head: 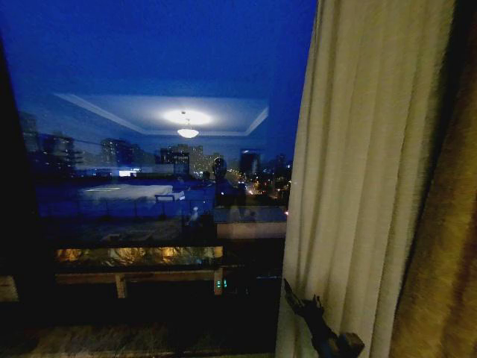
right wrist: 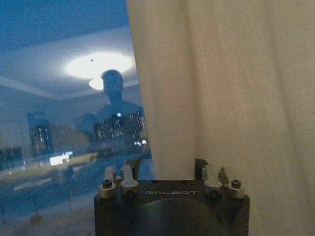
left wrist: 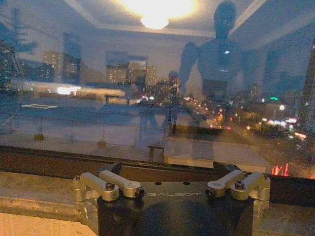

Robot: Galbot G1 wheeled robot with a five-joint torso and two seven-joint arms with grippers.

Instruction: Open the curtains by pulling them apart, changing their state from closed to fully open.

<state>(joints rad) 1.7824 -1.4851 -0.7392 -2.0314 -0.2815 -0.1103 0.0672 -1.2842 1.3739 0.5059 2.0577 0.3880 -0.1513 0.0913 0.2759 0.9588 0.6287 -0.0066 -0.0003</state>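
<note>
One sheer cream-white curtain (head: pixel 358 186) hangs bunched in pleats right of the bare window glass (head: pixel 164 149). My right gripper (head: pixel 296 296) is low down at this curtain's left edge. In the right wrist view the right gripper (right wrist: pixel 166 167) is open; one finger (right wrist: pixel 200 166) is in front of the curtain (right wrist: pixel 231 88) and the other (right wrist: pixel 133 166) is in front of the glass, with the curtain's edge running between them. My left gripper (left wrist: pixel 170 169) is open with nothing in it, pointing at the glass above the window sill (left wrist: pixel 34 184).
A thick golden-brown drape (head: pixel 447 268) hangs right of the sheer curtain. The glass shows a night city, with a ceiling lamp (head: pixel 186 123) and the robot (left wrist: pixel 216 59) reflected in it. A dark band (head: pixel 9 186) runs down the left edge.
</note>
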